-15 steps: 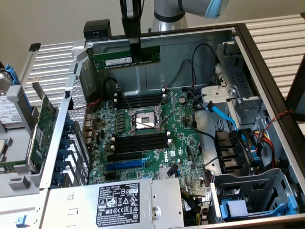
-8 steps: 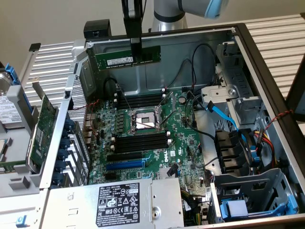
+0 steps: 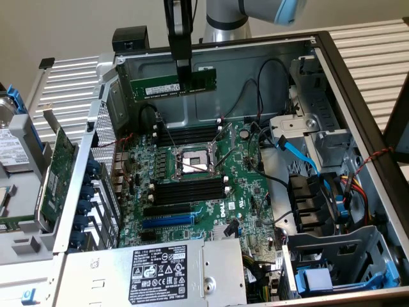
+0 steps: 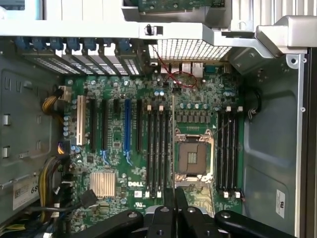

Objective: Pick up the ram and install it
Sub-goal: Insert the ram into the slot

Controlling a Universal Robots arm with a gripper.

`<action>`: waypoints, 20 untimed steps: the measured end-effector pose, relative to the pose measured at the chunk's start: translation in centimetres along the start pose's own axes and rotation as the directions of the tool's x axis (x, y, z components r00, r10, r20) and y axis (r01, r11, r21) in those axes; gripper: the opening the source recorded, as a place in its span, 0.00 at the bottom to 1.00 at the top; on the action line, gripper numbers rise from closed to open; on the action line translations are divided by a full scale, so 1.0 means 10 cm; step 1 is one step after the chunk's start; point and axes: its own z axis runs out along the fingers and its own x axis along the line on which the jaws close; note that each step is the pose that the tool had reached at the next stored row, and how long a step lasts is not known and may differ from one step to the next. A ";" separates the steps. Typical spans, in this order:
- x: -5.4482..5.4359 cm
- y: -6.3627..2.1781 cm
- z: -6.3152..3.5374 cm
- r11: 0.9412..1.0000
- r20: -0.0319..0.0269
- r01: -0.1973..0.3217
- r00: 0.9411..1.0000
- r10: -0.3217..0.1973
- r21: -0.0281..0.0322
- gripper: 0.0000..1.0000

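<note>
**A:** What is the room like?

**B:** There is a plain beige wall (image 3: 64,25) on the far side and a white slatted table (image 3: 374,51) underneath. An open computer case (image 3: 255,67) lies on the table with its inside facing up.

**A:** What is inside the case?

**B:** A green motherboard (image 3: 246,192) covers the floor. The grey power supply (image 3: 160,268), with a black label, sits at the near edge. The processor socket (image 3: 192,161) is mid-board. One bank of long black memory slots (image 3: 188,135) lies on its far side and another on its near side. A blue data cable (image 3: 297,153) runs toward the exterior view's right. Outside the case, on the exterior view's left, a larger green expansion card (image 3: 56,169) stands on edge.

**A:** Where is the ram?

**B:** The ram (image 3: 153,86) is in the air, level and on its long edge. It hangs in front of the case's far wall, above the far bank of slots and clear of them.

**A:** And the gripper?

**B:** The gripper (image 3: 184,89) reaches straight down from the arm (image 3: 223,22) and is clamped on the ram. It grips just to the exterior view's right of the white label. More of the stick juts out toward the exterior view's left. In the wrist view the black fingers (image 4: 170,198) sit pressed close together over the board.
</note>
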 end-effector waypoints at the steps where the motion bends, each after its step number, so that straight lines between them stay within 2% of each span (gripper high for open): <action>1: 0.00 -0.004 0.018 1.000 0.001 0.000 1.000 0.000 0.000 0.12; 10: 0.02 -0.025 0.115 1.000 0.002 0.000 1.000 0.000 -0.002 0.12; 12: 0.02 -0.025 0.127 1.000 0.001 0.000 1.000 0.000 -0.005 0.12; 14: 0.03 -0.025 0.144 1.000 0.004 0.000 1.000 0.000 -0.006 0.12; 20: 0.05 -0.044 0.225 1.000 0.005 -0.001 1.000 0.001 -0.006 0.12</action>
